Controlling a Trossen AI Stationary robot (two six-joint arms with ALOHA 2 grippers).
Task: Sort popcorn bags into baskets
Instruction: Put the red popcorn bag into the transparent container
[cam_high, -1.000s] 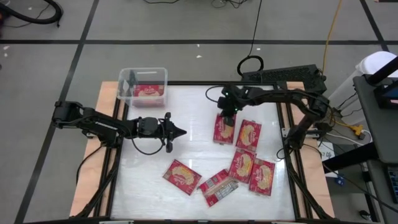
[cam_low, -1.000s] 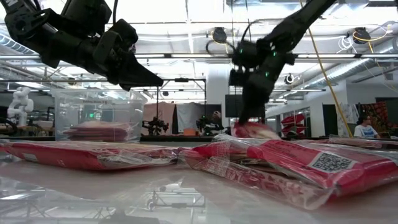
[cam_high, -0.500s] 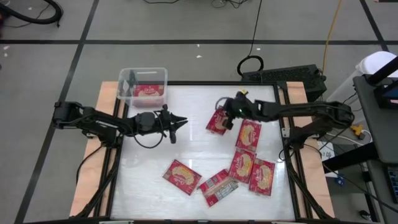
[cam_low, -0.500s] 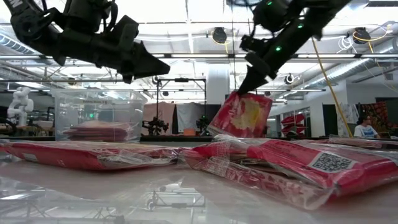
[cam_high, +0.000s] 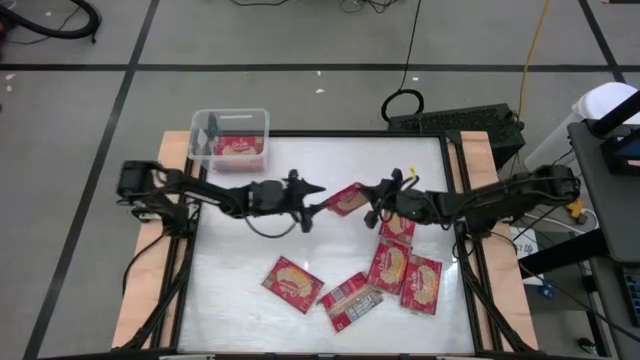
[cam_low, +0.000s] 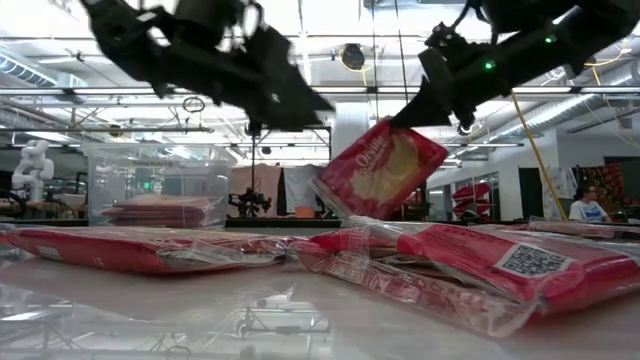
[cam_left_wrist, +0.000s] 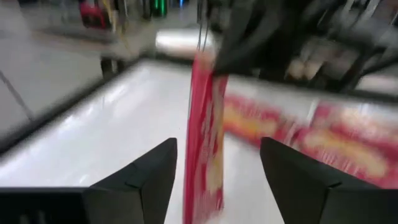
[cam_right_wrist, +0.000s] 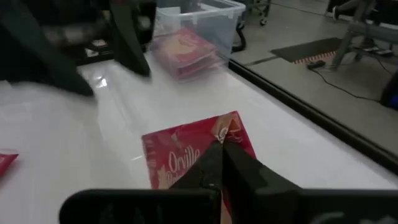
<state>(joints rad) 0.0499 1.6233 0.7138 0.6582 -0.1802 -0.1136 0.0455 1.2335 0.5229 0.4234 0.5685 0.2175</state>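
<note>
Nearest bags: four red popcorn bags (cam_high: 293, 283) lie flat at the table's near edge; one of them shows its white printed side (cam_high: 354, 299); a fifth lies just beyond them, partly under my right arm.
My right gripper (cam_high: 371, 203): fingers pressed together, pinching one corner of a popcorn bag (cam_high: 344, 198); that bag hangs tilted in the air above the middle of the white table (cam_high: 240, 290), picture side showing in the low view (cam_low: 383, 168).
My left gripper (cam_high: 312, 196): fingers spread wide, one on each side of the free end of the held bag (cam_left_wrist: 205, 134); I cannot tell whether they touch it.
Basket: a clear plastic bin (cam_high: 203, 128) at the table's far left corner, well apart from both grippers; red bags already lie flat inside it (cam_high: 239, 147).
Beyond the table: grey floor with cables.
</note>
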